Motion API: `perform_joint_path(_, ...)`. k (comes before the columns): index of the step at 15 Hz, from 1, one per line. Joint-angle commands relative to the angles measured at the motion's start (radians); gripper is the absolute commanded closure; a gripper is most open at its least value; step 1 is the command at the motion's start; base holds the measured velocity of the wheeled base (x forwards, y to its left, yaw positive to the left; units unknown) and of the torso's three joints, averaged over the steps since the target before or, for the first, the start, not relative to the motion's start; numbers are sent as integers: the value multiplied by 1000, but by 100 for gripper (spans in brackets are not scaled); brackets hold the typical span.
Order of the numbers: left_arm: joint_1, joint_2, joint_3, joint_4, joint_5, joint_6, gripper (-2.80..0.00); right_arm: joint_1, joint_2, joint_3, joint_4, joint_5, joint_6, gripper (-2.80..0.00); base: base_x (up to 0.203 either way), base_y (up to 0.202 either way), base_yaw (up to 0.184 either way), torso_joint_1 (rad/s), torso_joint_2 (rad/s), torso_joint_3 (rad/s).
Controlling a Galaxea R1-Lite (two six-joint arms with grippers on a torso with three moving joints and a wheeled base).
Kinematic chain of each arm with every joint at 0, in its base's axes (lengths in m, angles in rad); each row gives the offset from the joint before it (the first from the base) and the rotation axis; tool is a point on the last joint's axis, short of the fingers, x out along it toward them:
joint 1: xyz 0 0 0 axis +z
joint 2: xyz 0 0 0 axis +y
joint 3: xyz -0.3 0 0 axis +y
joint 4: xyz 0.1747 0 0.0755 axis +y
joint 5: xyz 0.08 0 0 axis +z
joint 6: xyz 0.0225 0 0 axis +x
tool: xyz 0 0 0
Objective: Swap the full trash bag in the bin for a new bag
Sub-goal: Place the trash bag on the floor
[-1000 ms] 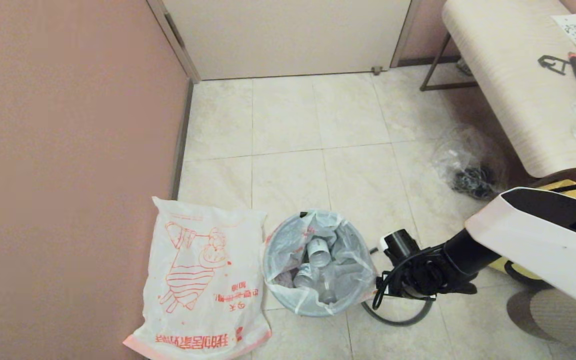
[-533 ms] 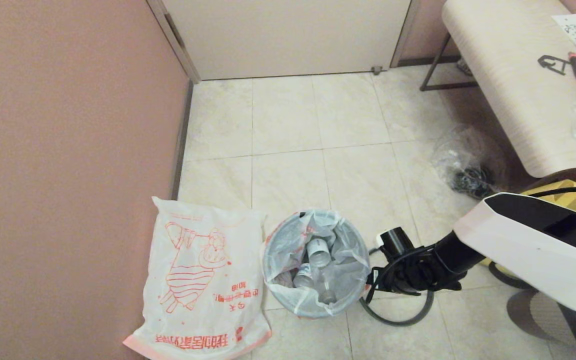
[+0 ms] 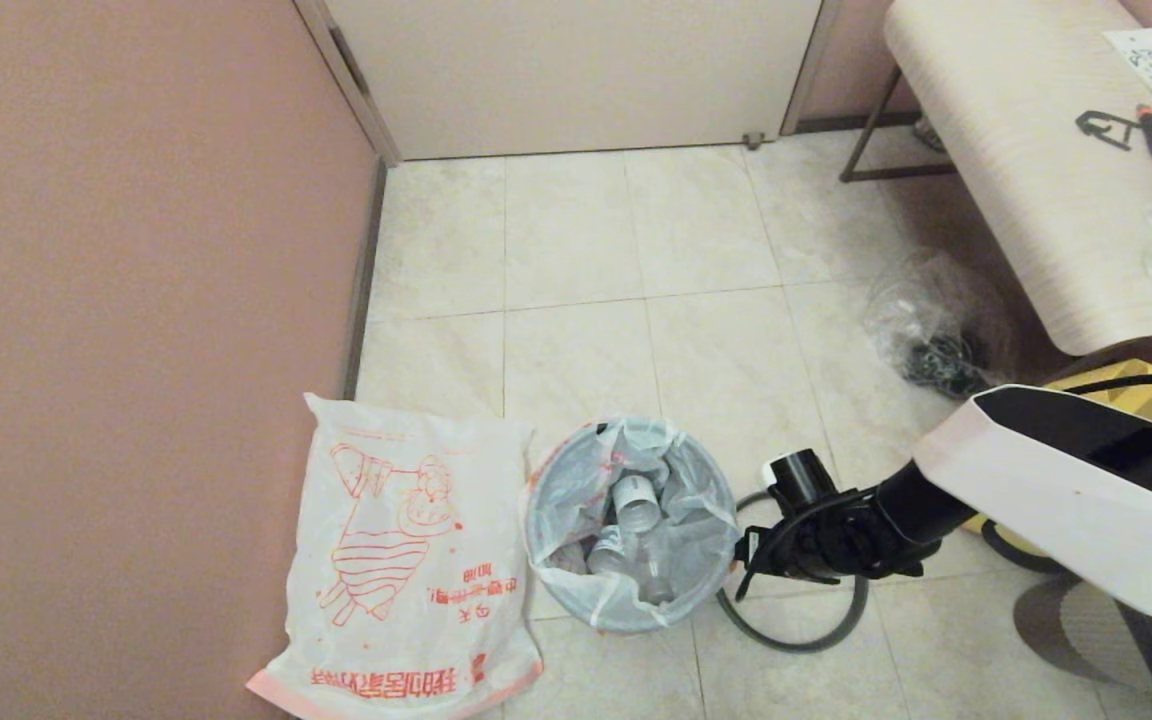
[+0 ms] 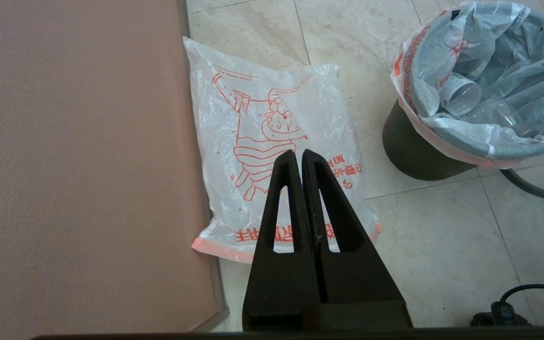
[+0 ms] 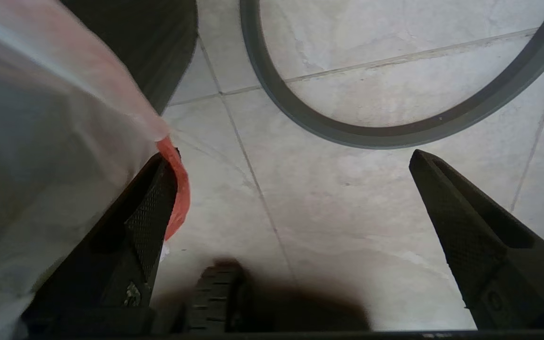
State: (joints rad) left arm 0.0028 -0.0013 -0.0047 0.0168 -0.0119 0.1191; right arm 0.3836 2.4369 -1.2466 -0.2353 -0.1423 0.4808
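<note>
- The new bag [image 3: 401, 560] lies flat on the floor tiles at about 9 o'clock of the bin [image 4: 411, 148], against the wall: thin, crinkled white film with a red cartoon.
- My left gripper [image 4: 299, 160] hangs above that bag, fingers pressed shut, holding nothing.
- The full trash bag [image 3: 626, 520] sits in the black ribbed bin, translucent, bulging with clear bottles, its pink-orange band folded over the lip.
- My right gripper [image 3: 748, 558] is at the bin's 3 o'clock, fingers spread wide; one finger [image 5: 151, 208] touches the band.
- I judge I should get the film between both fingers and pinch firmly before lifting; it is slippery.
- The loose grey ring [image 3: 796, 620] lies on the floor underneath.
</note>
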Motion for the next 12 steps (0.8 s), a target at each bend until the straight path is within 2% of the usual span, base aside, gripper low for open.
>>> perform_joint_path(1,0,1,0,0,0,1,0,-7,22,-6,1,-2,-5,-280,0,0,0,0,0,0)
perform_joint_path(6,0,1,0,0,0,1,0,-25,82,-39,-8,-19,-75,-280,0,0,0,0,0,0)
perform_joint_path(9,0,1,0,0,0,1,0,-25,88,-37,-68,-7,-80,-280,0,0,0,0,0,0)
perform_joint_path(11,0,1,0,0,0,1,0,-21,37,9,-123,52,-62,-280,0,0,0,0,0,0)
perform_joint_path(12,0,1,0,0,0,1,0,-17,22,37,-165,116,-56,-280,0,0,0,0,0,0)
